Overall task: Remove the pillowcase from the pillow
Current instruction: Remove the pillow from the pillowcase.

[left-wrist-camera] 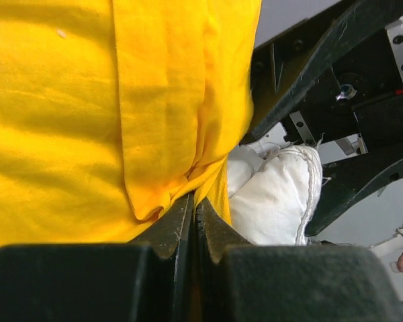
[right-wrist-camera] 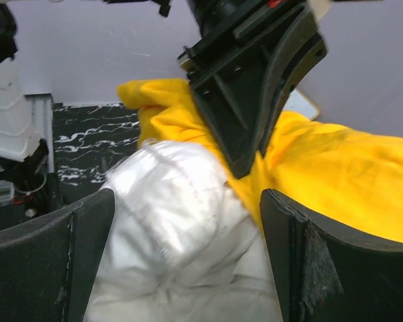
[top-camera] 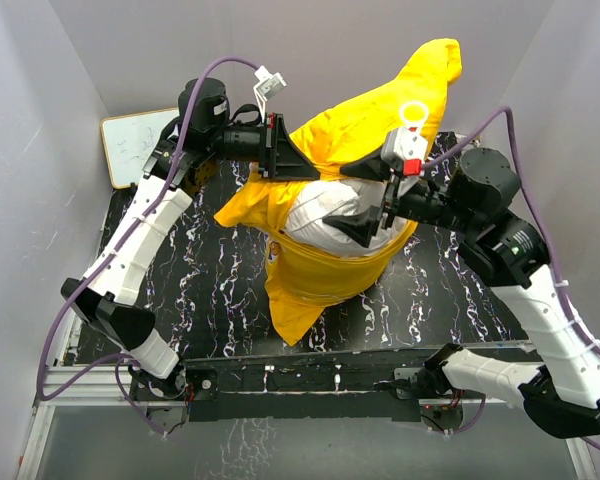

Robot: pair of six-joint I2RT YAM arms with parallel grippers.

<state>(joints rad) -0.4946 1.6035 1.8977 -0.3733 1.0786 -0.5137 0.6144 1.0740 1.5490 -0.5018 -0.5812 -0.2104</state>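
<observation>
- Over the black marbled table (top-camera: 200, 290), in the top view, the pillowcase (top-camera: 380, 110) sits as a yellow bundle between the two arms. Its long axis runs diagonally, from a low end near the arm bases up to a peaked tip at the far right.
  A patch of white pillow (top-camera: 325, 215) shows at the middle, where the fabric gapes. The left gripper (top-camera: 280, 150) is on the cloth at the white patch's far edge and the right gripper (top-camera: 375, 200) is at the white patch. A whiteboard (top-camera: 135, 145) lies in the far-left corner.
- In the left wrist view, the left gripper (left-wrist-camera: 193, 208) has its jaws together on a fold of pillowcase (left-wrist-camera: 87, 100), with the cloth pinched between them. A seamed corner of the pillow (left-wrist-camera: 275, 194) bulges just beside it on the right, bare of fabric.
- In the right wrist view, the right gripper (right-wrist-camera: 188, 208) has its jaws wide apart, one on either side of the bare pillow (right-wrist-camera: 168, 221) corner, gripping nothing. The pillowcase (right-wrist-camera: 336, 168) lies behind and to the right, and the left gripper (right-wrist-camera: 255, 87) is clamped on it above.
- As I judge it, the peel is partway: one corner is out and most of the pillow is inside the case. The next move likely calls for the right jaws to close on that corner and draw it out along the long axis.
</observation>
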